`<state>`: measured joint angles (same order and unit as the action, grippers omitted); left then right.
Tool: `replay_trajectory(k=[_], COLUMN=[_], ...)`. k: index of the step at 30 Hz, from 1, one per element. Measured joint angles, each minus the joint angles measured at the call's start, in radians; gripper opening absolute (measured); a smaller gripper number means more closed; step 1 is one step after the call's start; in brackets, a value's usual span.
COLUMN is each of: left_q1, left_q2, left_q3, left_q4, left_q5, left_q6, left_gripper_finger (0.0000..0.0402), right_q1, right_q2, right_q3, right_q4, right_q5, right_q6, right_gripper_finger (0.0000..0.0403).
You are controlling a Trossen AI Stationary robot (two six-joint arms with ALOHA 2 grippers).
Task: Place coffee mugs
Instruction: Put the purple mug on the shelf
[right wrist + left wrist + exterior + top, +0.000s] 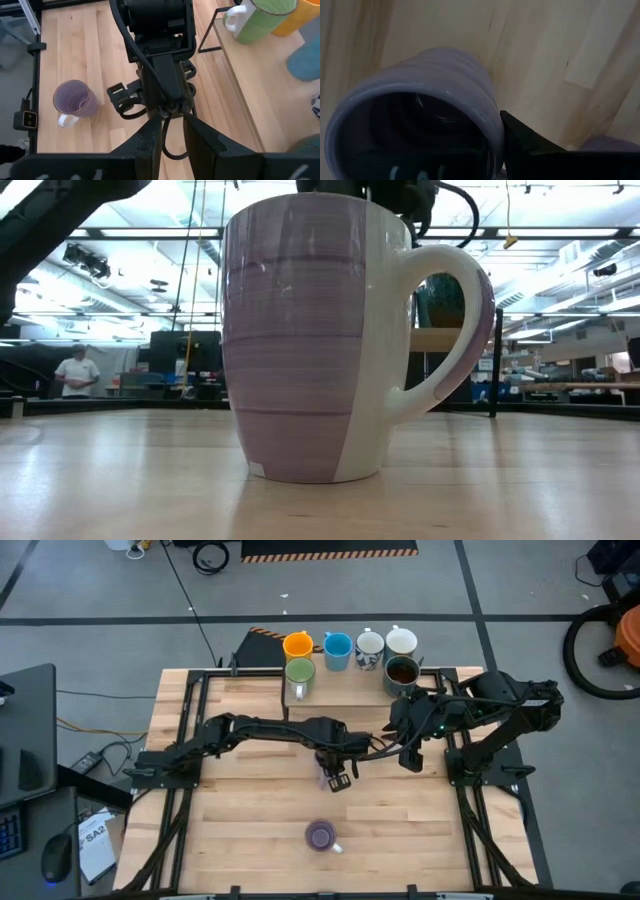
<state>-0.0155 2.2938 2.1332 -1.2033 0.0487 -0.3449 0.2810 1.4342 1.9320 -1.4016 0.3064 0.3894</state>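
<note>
Behind your wooden table (250, 810) lies grey floor, and the low view shows a lit workshop with a person (75, 372) standing far off.

You have the left arm stretched across the table's middle, its left gripper (336, 778) pointing down and clamped on the rim of a lilac mug (420, 115); one finger (530, 145) sits outside the wall, the other inside. That mug is empty.

Your right arm is folded at the right side, its right gripper (172, 137) held above the left wrist; the fingers stand slightly apart with only a black cable (167, 145) running between them.

A second lilac mug (321, 836) stands upright and empty near the front edge, banded lilac with a white handle. At the back edge stand the green mug (299, 674), orange mug (297, 644), blue mug (337, 649), two white mugs (385, 643) and the dark mug (401, 673).
</note>
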Motion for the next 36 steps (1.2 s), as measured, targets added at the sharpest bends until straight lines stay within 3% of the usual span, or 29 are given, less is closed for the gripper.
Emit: replay_trajectory(k=[14,36], left_q1=[0.012,0.014], left_q2=[0.001,0.032], left_q3=[0.000,0.002], left_q4=[0.027,-0.054], left_q5=[-0.034,0.023], left_q6=[0.045,0.037], left_gripper_finger=[0.0039,0.0041], right_q1=[0.000,0.000], right_q2=[0.000,0.001], right_q3=[0.000,0.000], right_q4=[0.026,0.050], right_q5=[0.015,0.044], right_q6=[0.020,0.031], right_gripper_finger=[0.0085,0.0085])
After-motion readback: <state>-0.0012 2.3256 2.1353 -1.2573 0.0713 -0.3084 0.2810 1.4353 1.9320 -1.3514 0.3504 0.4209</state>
